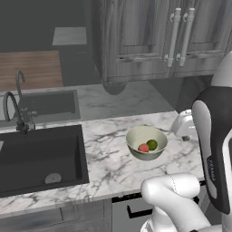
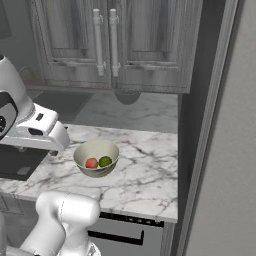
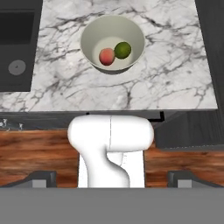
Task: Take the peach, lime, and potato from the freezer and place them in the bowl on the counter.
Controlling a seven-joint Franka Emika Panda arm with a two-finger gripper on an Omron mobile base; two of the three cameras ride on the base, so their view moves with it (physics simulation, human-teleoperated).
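Ahead of tool: bowl [image 3: 113, 43] with peach [image 3: 106, 57], lime [image 3: 123, 50]

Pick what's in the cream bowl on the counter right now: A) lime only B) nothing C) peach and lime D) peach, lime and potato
C: the bowl on the counter holds just two pieces, the reddish peach and the green lime side by side; no potato is in it.
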